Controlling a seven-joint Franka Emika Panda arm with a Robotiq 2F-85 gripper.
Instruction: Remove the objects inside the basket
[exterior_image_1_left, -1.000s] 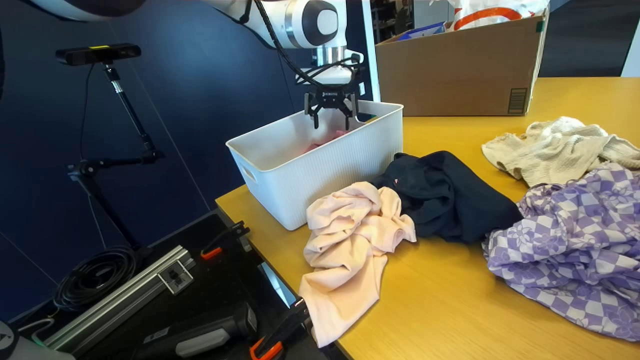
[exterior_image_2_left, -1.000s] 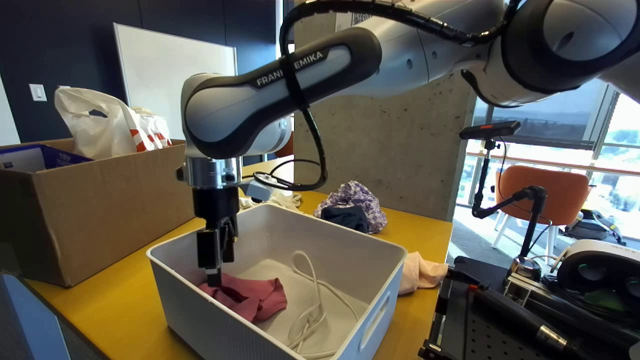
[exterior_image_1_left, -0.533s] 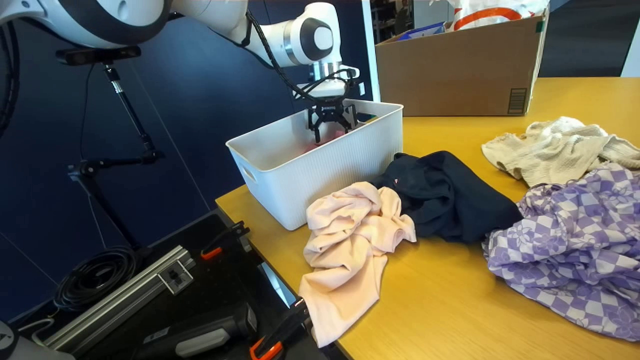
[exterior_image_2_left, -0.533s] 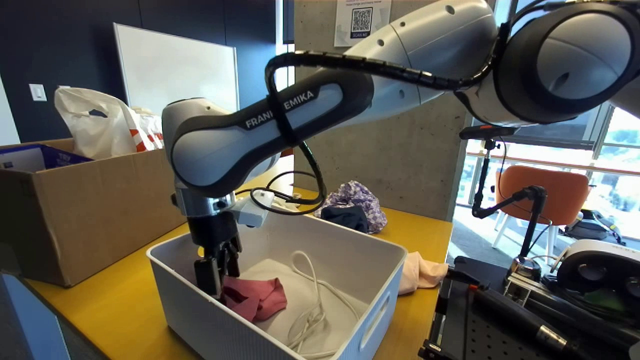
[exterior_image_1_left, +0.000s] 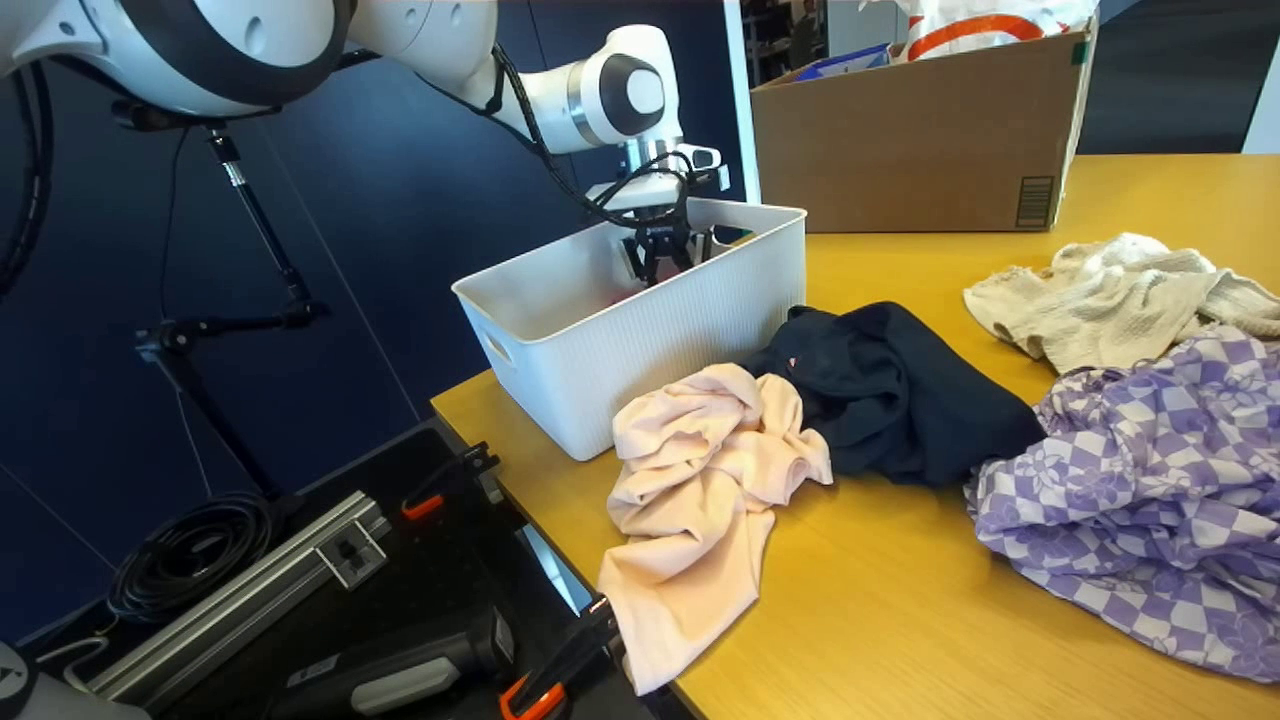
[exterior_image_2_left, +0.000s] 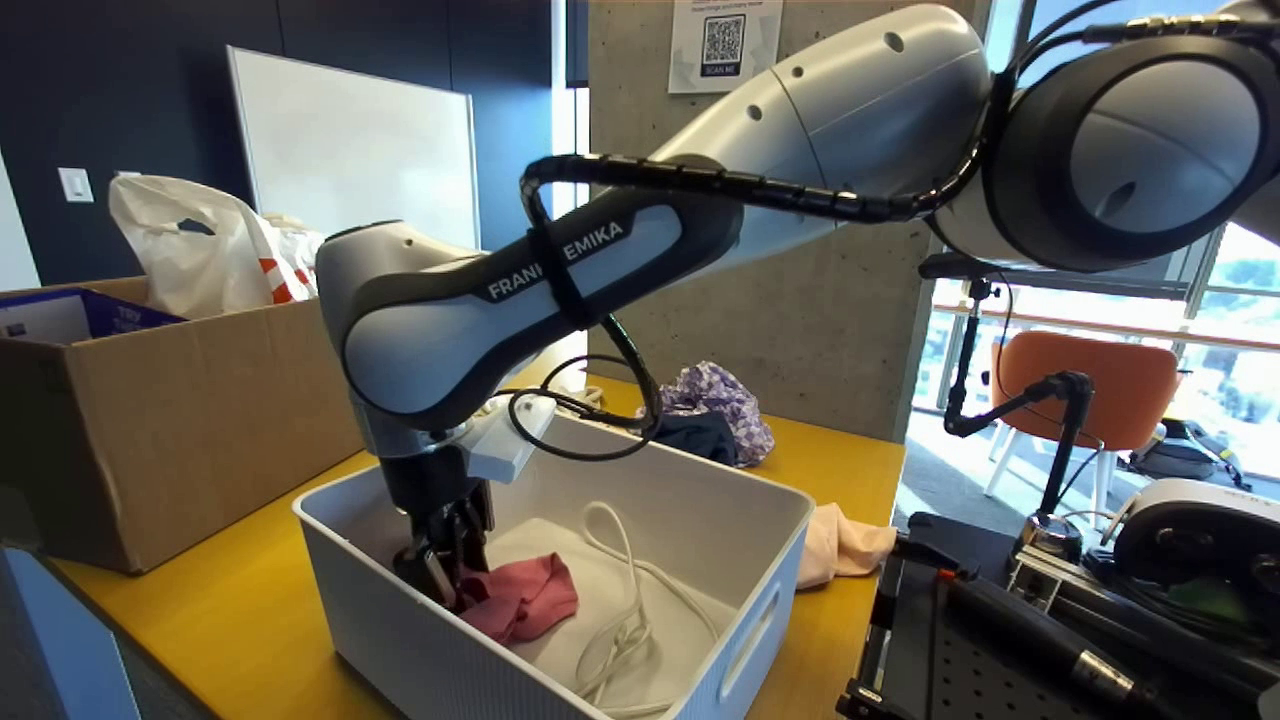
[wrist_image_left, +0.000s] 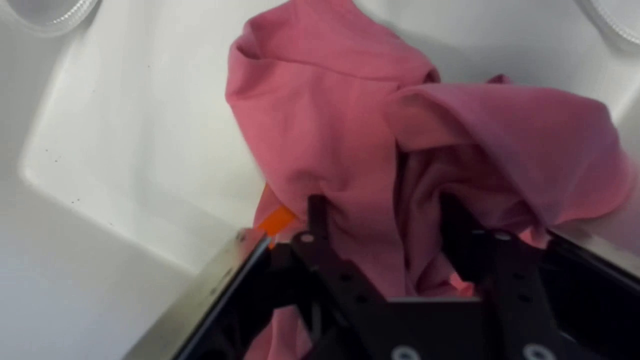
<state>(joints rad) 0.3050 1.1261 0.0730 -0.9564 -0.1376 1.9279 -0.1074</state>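
Observation:
The white basket (exterior_image_1_left: 640, 350) stands at the table's edge and also shows in an exterior view (exterior_image_2_left: 440, 650). Inside it lie a crumpled dusty-red cloth (exterior_image_2_left: 535, 600) and a looped white cable (exterior_image_2_left: 635, 625). In the wrist view the cloth (wrist_image_left: 325, 125) fills the middle, with a small orange patch by the left finger. My gripper (exterior_image_2_left: 458, 585) is down inside the basket at the near end of the cloth. In the wrist view the gripper's fingers (wrist_image_left: 382, 215) stand apart, with cloth folds between and below them. The fingertips are partly sunk among the folds.
Beside the basket lie a peach cloth (exterior_image_1_left: 700, 470), a navy cloth (exterior_image_1_left: 890, 390), a purple checked cloth (exterior_image_1_left: 1150, 490) and a beige cloth (exterior_image_1_left: 1120, 295). A cardboard box (exterior_image_1_left: 920, 140) stands behind. The basket wall (wrist_image_left: 75, 280) is close to the gripper.
My gripper has moved a little further down inside the basket, into the red cloth on its floor, and has tilted a little. The cloth has shifted slightly. The cable has not moved.

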